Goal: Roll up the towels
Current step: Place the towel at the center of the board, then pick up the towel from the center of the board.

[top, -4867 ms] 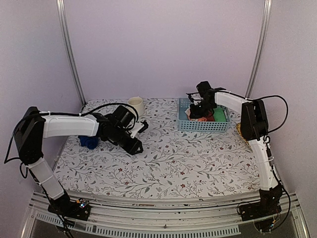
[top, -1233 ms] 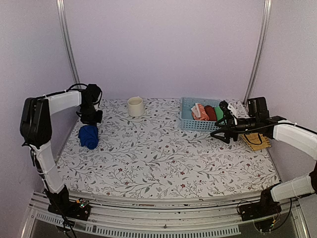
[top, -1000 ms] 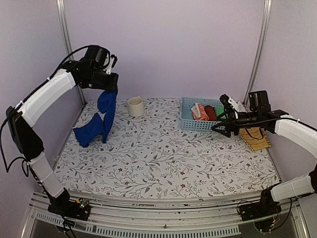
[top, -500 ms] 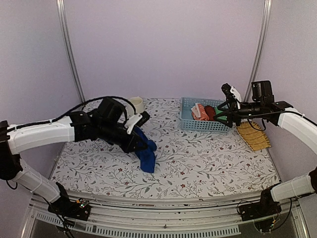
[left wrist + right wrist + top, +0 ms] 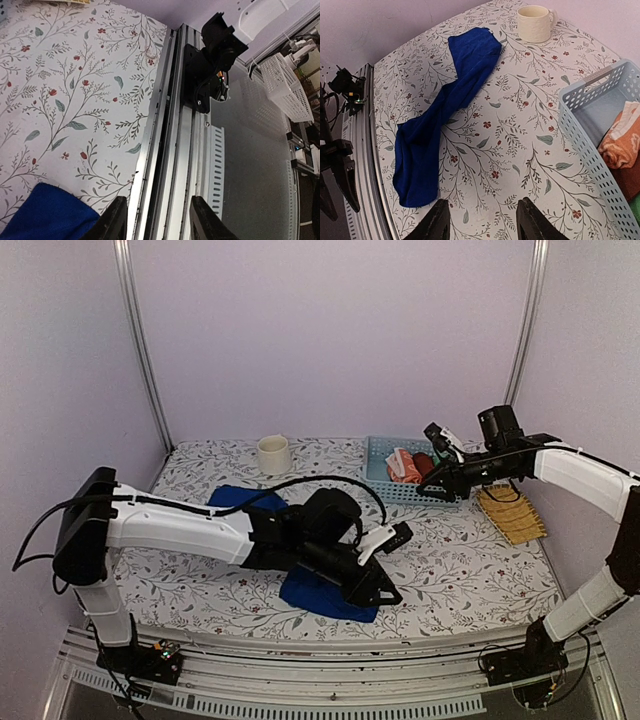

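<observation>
left tool [image 5: 159, 207] just beside the blue towel [image 5: 45, 212]

This is a robotics lab test cell: plain lilac walls [image 5: 330, 330] and aluminium posts [image 5: 138, 350] box in a table under a floral cloth [image 5: 450, 570]. Ahead of the left gripper [image 5: 160, 220], between its spread jaws, a slotted aluminium rail [image 5: 167, 140] carries a black arm base [image 5: 210, 60]. Beyond that sits a white wire basket [image 5: 282, 87].
</observation>
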